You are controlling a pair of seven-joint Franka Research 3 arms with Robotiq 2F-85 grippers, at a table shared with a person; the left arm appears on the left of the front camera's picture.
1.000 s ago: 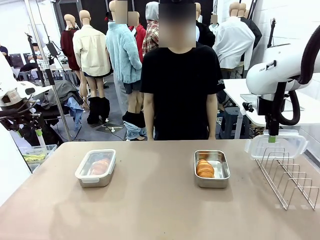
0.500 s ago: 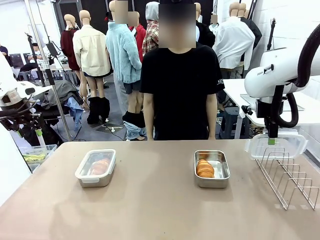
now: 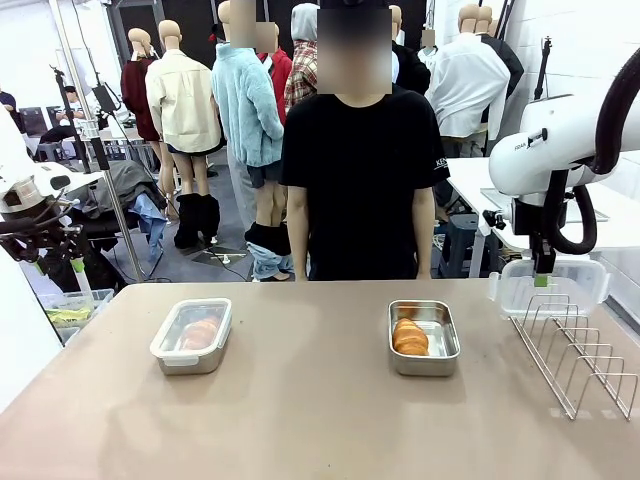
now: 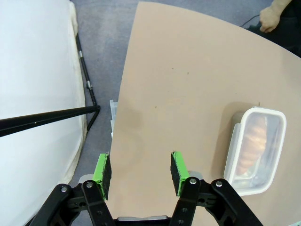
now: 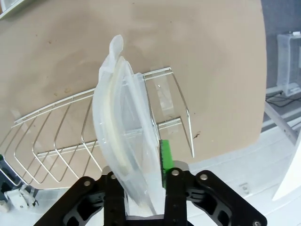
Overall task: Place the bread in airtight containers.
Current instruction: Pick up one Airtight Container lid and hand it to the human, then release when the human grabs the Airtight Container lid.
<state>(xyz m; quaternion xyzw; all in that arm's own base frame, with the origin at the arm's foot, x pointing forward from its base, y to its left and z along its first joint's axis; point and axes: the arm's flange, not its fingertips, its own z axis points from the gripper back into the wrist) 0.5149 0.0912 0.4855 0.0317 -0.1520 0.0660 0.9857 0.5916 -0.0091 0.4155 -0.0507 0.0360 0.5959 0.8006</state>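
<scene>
Two steel airtight containers stand on the table. The left container (image 3: 190,336) has a clear lid on and a bread roll (image 3: 201,332) inside; the left wrist view shows it as the lidded container (image 4: 256,143). The right container (image 3: 424,339) is uncovered and holds bread (image 3: 409,337). My right gripper (image 3: 541,281) hangs over the wire rack (image 3: 580,355), shut on the edge of a clear plastic lid (image 5: 123,136) that stands upright among the rack's wires (image 5: 70,141). My left gripper (image 4: 138,168) is open above the table's left edge, with nothing between its fingers.
A person in a black shirt (image 3: 358,170) stands at the far side, arms down; a hand (image 4: 274,16) shows at the table's far edge. Off the left edge are a tripod leg (image 4: 47,117) and a plastic bin (image 3: 70,310).
My right gripper has closed on the clear lid in the rack, and the lid has shifted slightly. The left arm and both containers have not moved.
</scene>
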